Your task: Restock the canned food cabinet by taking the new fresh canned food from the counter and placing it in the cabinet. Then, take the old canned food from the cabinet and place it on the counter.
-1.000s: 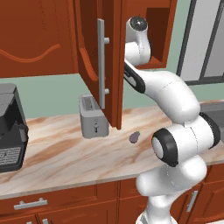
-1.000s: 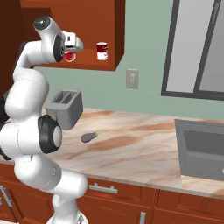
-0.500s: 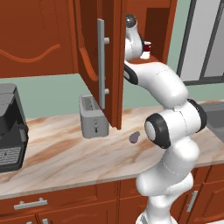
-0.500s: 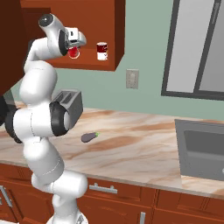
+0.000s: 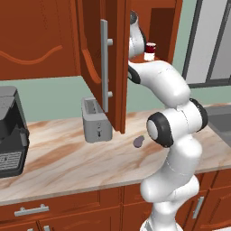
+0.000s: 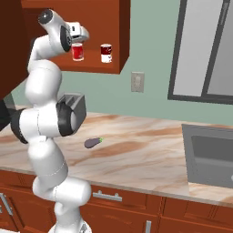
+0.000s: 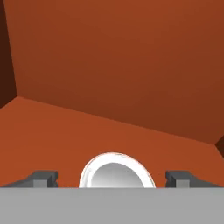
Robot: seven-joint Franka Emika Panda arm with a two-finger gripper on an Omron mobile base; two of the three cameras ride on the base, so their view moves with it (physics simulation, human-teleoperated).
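Cans number two, and both stand on the floor of the open cabinet (image 6: 119,54): the new fresh canned food (image 6: 78,51), bright red, on the left as the right base view shows it, and the old canned food (image 6: 106,53), dark red over white, a little apart to its right. Nearest the base runs the counter (image 6: 136,157), one long marbled slab, with a few handles showing under its front edge in each base view. On the stone lie a single small purple eggplant (image 6: 92,143) in front of the arm, one grey toaster (image 5: 96,120) behind it toward the wall, one black coffee machine (image 5: 10,131) at the far left of the left base view, and one sink (image 6: 213,154) sunk in at the right. Above the toaster the cabinet door (image 5: 108,63) hangs open, its one grey bar handle (image 5: 105,66) upright. The arm reaches up past that door, and the gripper (image 6: 78,36) sits just over the bright red can. In the hand view the fingertips (image 7: 43,178) stand spread wide, one at each side, with the can's pale round lid (image 7: 117,172) between them and a clear gap to either tip, so they touch nothing. Beyond the lid the cabinet's floor meets the back wall. Farthest off, one wall outlet (image 6: 137,82) and one window (image 6: 205,50) sit on the green wall.
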